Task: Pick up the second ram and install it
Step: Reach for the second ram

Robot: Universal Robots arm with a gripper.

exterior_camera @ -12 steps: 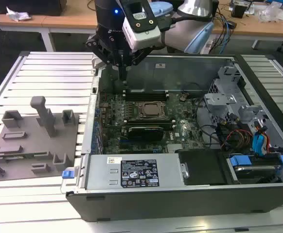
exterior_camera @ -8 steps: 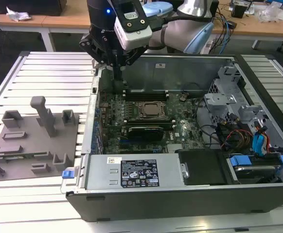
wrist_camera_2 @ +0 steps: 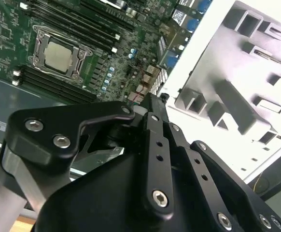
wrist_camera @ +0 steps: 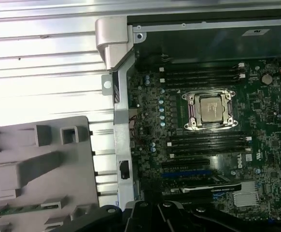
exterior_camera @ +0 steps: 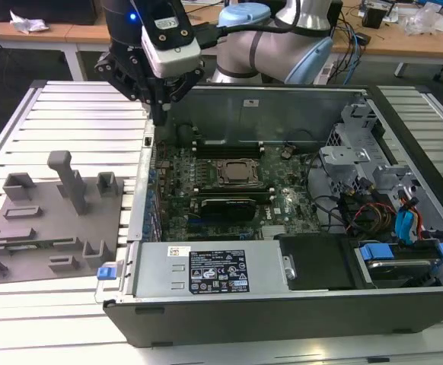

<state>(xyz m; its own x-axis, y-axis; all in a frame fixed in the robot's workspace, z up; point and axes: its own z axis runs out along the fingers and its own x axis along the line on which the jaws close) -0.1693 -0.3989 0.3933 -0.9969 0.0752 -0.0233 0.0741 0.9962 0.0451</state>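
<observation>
First wrist view: we see the ram as a thin green strip lying flat in a slot of the grey tray, in from the tray's edge nearest the camera. Nothing is touching it. The tray sits on the slatted table, just beside the open case, on the exterior view's left.

The gripper hangs over the case's far corner on the exterior view's left, right above the wall that faces the tray. It's well apart from the ram, and the tray's upright posts stand between the two. The gripper is shut and has hold of nothing, though both wrist views give us its black linkage, not the tips.

Inside the case the board lies flat. The socket has its metal frame down, with banks of long black slots on either side of it. We can't tell whether any slot has a stick in it.

The arm comes in from behind the case. A grey labelled cover runs along the case's near side.
</observation>
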